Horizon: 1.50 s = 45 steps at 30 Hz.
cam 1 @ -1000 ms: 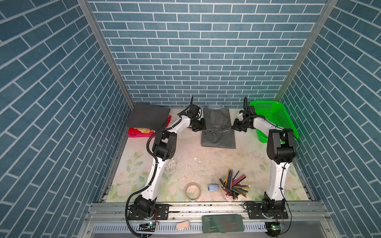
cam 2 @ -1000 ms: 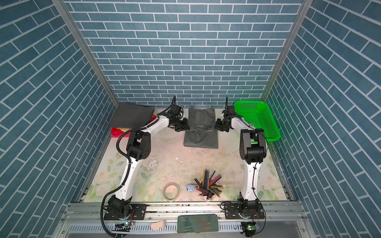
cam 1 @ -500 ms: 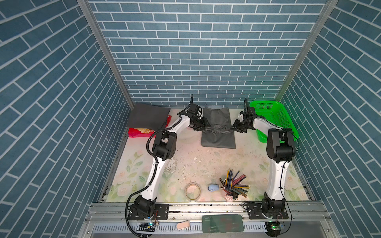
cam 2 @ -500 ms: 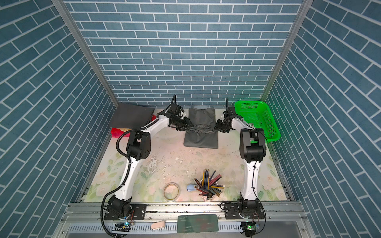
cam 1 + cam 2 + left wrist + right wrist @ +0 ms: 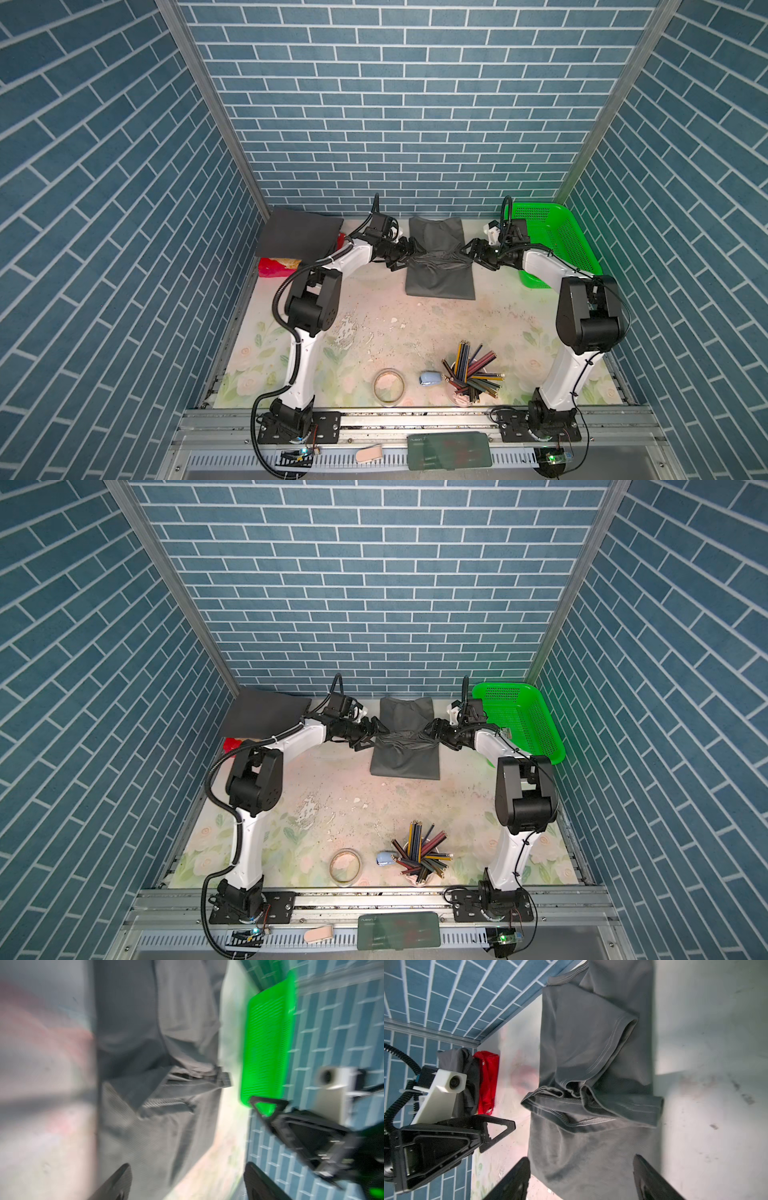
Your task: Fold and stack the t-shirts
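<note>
Well, the mid-grey t-shirt (image 5: 440, 276) lies at the far middle of the table (image 5: 519, 316), bunched into pleats across its waist. Flanking that bunch, the left gripper (image 5: 404, 257) and right gripper (image 5: 473, 252) both stand with jaws spread, pinching nothing; my left wrist view is smeared, so I can't judge cloth contact there. The charcoal t-shirt (image 5: 297, 232) sits folded in the far left corner, hiding most of a red bag (image 5: 274, 267).
</note>
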Tool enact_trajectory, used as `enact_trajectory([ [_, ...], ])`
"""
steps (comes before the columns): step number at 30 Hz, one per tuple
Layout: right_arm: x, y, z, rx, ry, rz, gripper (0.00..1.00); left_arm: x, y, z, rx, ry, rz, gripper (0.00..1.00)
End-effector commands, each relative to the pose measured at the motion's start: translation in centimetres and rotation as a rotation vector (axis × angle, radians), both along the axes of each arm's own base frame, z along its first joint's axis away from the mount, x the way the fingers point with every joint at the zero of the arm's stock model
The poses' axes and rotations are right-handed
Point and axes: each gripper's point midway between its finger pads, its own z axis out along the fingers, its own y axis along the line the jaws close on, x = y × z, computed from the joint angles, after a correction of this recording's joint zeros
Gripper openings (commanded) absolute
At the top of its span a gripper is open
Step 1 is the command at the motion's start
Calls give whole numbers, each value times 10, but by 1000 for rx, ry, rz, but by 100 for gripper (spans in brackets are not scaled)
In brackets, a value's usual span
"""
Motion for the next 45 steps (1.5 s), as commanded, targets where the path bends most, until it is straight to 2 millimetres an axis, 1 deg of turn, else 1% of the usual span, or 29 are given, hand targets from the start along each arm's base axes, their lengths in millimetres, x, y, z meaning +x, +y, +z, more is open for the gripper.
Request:
enact_trajectory([
  [1, -11, 31, 1, 108, -2, 31, 83, -3, -15, 48, -240, -76, 40, 86],
  [3, -19, 43, -7, 147, 17, 47, 83, -16, -23, 48, -293, -62, 37, 86],
  [5, -22, 52, -14, 172, 27, 55, 84, -26, -29, 44, -315, -53, 39, 86],
  [7, -23, 57, -21, 186, 40, 57, 84, -34, -36, 32, -304, -40, 35, 86],
  [10, -23, 64, -31, 209, 60, 69, 84, -41, -42, 8, -294, -2, 34, 86],
  [12, -22, 66, -36, 223, 69, 68, 84, -42, -41, -6, -299, 21, 42, 86],
  [17, -23, 70, -49, 262, 100, 65, 84, -47, -32, -29, -272, 36, 69, 86],
  [21, -19, 71, -59, 265, 110, 60, 84, -57, -28, -50, -261, 77, 75, 86],
  [27, -12, 72, -72, 293, 129, 43, 84, -68, -20, -74, -228, 123, 87, 86],
  [28, -11, 72, -73, 297, 129, 39, 84, -69, -19, -75, -227, 127, 87, 86],
  [35, 18, 65, -66, 303, 98, 5, 84, -73, -12, -90, -199, 155, 96, 86],
  [40, 39, 58, -61, 313, 82, -8, 84, -70, -9, -95, -192, 162, 102, 87],
  [45, 67, 51, -53, 319, 54, -19, 84, -70, -9, -100, -184, 171, 100, 86],
])
